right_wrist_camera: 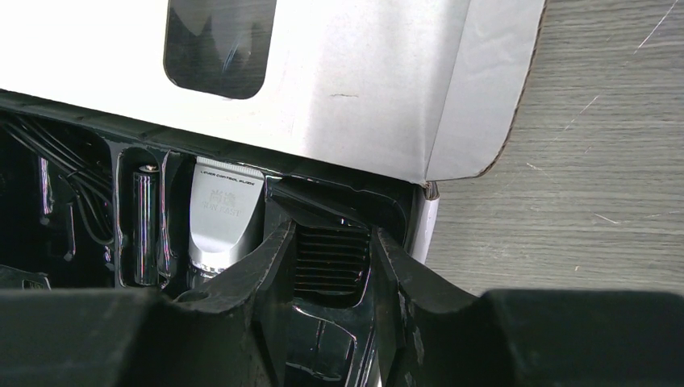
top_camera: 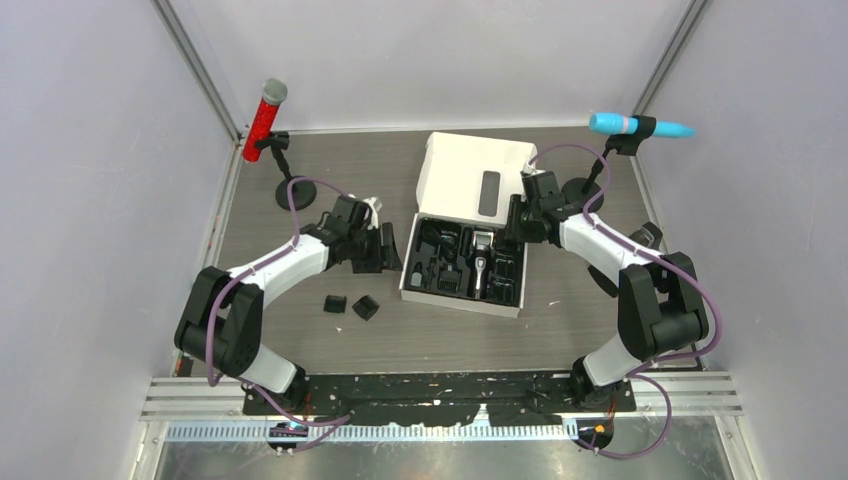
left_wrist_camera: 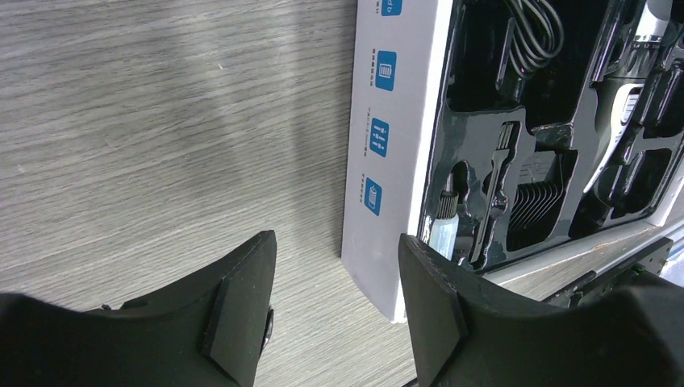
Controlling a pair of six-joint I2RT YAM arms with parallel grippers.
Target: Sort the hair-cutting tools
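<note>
The black-and-silver clipper (top_camera: 483, 262) lies in the black tray of the white box (top_camera: 412, 262); its silver head (right_wrist_camera: 223, 218) sits just left of my right fingers. My right gripper (right_wrist_camera: 332, 242) is at the tray's far right corner, shut on a ribbed black comb attachment (right_wrist_camera: 331, 262) that sits in its slot. Two more comb attachments (top_camera: 335, 303) (top_camera: 366, 307) lie loose on the table, left of the box. My left gripper (left_wrist_camera: 335, 250) hangs open and empty over the table, beside the box's left wall (left_wrist_camera: 387, 121). Another comb (left_wrist_camera: 536, 214) rests in the tray.
The box lid (top_camera: 478, 180) stands folded back behind the tray, just above my right fingers. A red microphone (top_camera: 264, 122) on a stand is at the back left. A blue microphone (top_camera: 640, 126) on a stand is at the back right. Walls enclose the table.
</note>
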